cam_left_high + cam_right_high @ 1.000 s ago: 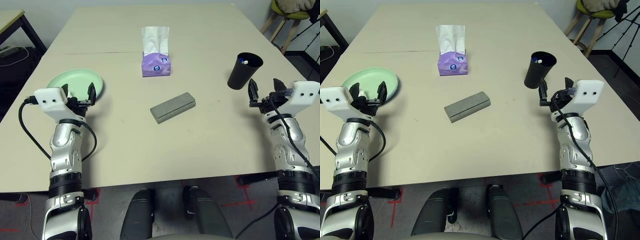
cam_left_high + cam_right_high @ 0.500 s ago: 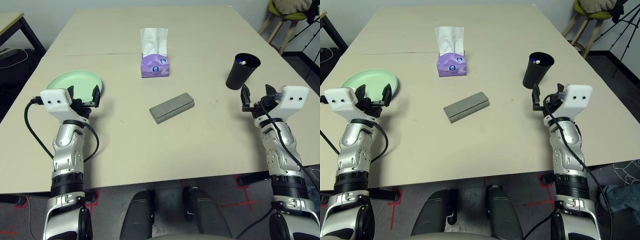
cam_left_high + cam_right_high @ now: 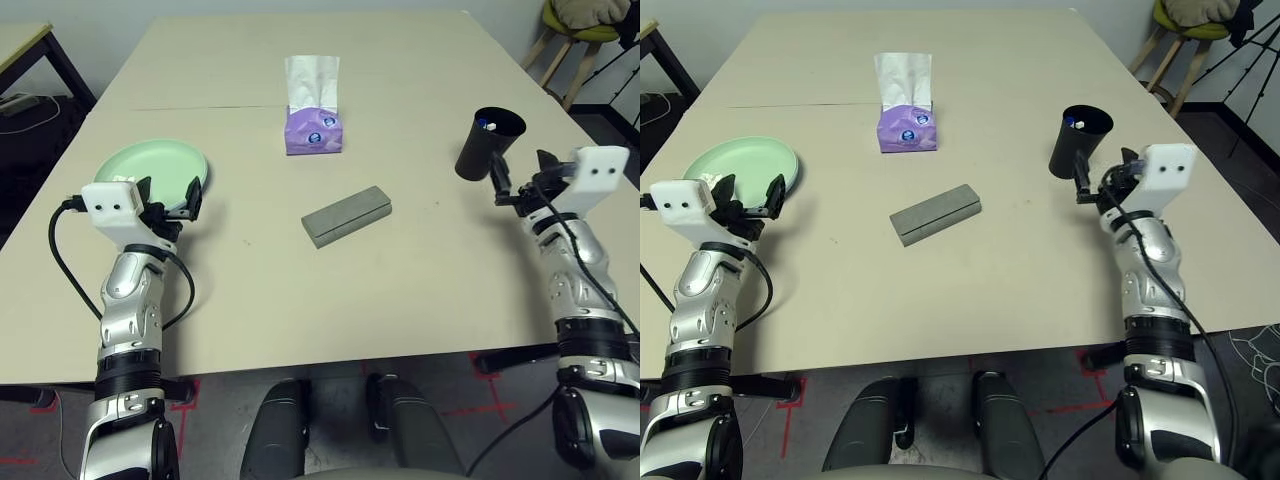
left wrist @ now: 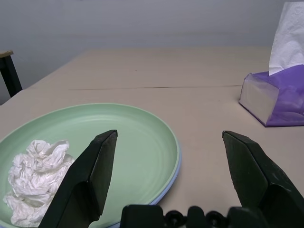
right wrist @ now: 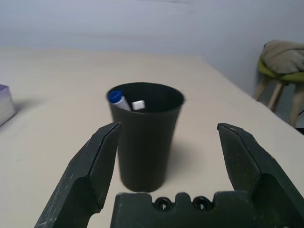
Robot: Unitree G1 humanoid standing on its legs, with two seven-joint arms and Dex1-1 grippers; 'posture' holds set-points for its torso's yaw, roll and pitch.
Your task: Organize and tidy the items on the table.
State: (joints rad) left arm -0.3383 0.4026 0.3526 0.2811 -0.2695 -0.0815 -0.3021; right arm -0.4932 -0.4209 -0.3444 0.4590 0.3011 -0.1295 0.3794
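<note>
A mint green plate (image 3: 152,168) lies at the left of the table (image 3: 400,290), stacked on a pale blue plate whose rim (image 4: 176,164) peeks out. Crumpled white tissue (image 4: 35,178) rests on the green plate. My left gripper (image 3: 169,191) hovers open at the plate's near rim, holding nothing. The grey-green glasses case (image 3: 346,215) lies mid-table. At the right the black cup (image 3: 488,142) stands upright with a marker pen (image 5: 117,98) inside. Just in front of the cup, my right gripper (image 3: 522,174) is open and apart from it.
A purple tissue box (image 3: 312,128) with a white tissue sticking up stands beyond the case, near the table's seam. A dark-framed side desk (image 3: 22,42) is off the far left, and a stool (image 3: 575,25) off the far right.
My right gripper dipped inward and came back up close to the cup. My left gripper shifted slightly along the plate's near rim. Both stayed open.
</note>
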